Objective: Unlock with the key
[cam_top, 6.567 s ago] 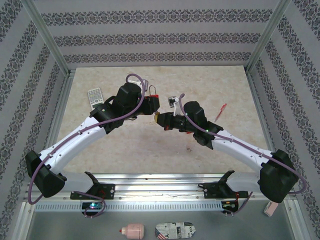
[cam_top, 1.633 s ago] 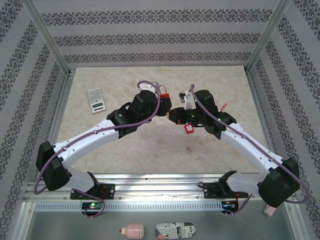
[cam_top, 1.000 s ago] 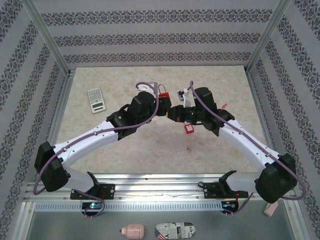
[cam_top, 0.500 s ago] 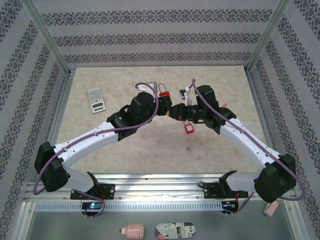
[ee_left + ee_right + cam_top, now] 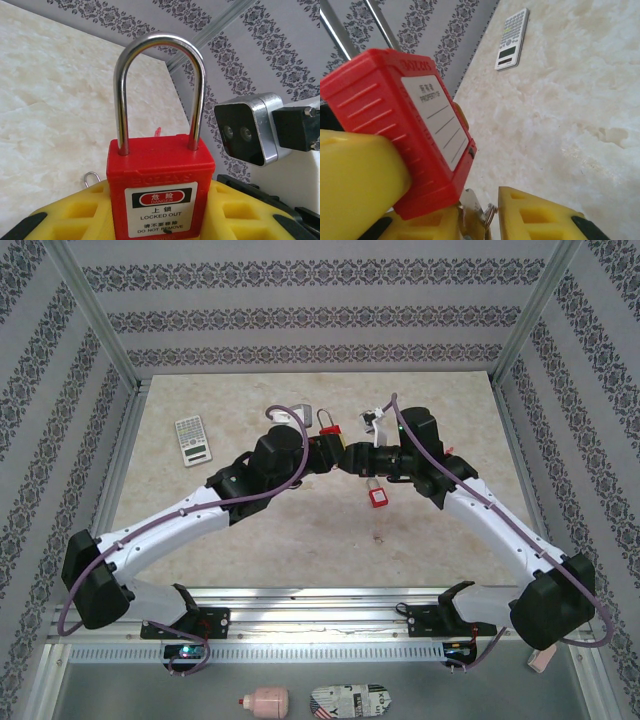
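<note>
Your left tool (image 5: 318,450) is clenched on the red padlock (image 5: 159,185), held over the middle of the desk (image 5: 300,540); the lock's lower body is cut off. Your right tool (image 5: 479,217) sits at its base. The key (image 5: 471,210) is mostly hidden between the yellow fingers (image 5: 540,215), so I can't tell if it's grasped or released. A second red padlock lies on the desk below.

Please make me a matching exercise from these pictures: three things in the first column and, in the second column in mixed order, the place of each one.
Things:
1. padlock
2. calculator
3. pink bottle

Places:
A. flat on the left side of the table
B. off the table, past its near edge
C. gripped in the left end effector

Pairs: 1-C, 2-A, 3-B
</note>
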`<state>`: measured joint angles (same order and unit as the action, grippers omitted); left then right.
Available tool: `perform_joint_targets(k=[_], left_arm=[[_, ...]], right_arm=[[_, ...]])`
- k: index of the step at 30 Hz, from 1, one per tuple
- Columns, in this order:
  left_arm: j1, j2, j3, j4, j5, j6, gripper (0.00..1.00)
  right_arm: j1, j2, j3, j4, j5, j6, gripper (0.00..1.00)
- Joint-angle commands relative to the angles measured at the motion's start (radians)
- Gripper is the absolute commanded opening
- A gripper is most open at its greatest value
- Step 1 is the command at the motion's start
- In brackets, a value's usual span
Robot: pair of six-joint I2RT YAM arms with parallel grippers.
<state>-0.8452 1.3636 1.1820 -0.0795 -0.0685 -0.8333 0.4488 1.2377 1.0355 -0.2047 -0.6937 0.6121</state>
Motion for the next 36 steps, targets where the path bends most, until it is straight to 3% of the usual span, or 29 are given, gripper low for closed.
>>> perform_joint_targets(k=[1,3,9,15,28,36], left_arm=[[-0.058,0.037,-0.06,-0.303,0.211,0.029,0.0],[-0.054,0.038,-0.047,-0.319,0.203,0.035,0.0],[-0.001,0.017,-0.046,-0.327,0.206,0.039,0.0],[0.021,0.026,-0.015,-0.349,0.216,0.057,0.0],[0.041,0.05,0.007,-0.365,0.197,0.083,0.0],[0.042,0.058,0.012,-0.359,0.198,0.083,0.0]], right_arm=[[-0.035,-0.05,0.045,0.357,0.028,0.017,0.28],[-0.034,-0.056,0.037,0.352,0.026,0.018,0.32],[-0.035,-0.103,-0.037,0.317,0.01,-0.002,0.61],[-0.034,-0.148,-0.122,0.35,0.002,0.011,0.74],[0.0,-0.21,-0.199,0.378,-0.072,0.033,0.73],[0.055,-0.222,-0.27,0.461,-0.03,0.075,0.49]])
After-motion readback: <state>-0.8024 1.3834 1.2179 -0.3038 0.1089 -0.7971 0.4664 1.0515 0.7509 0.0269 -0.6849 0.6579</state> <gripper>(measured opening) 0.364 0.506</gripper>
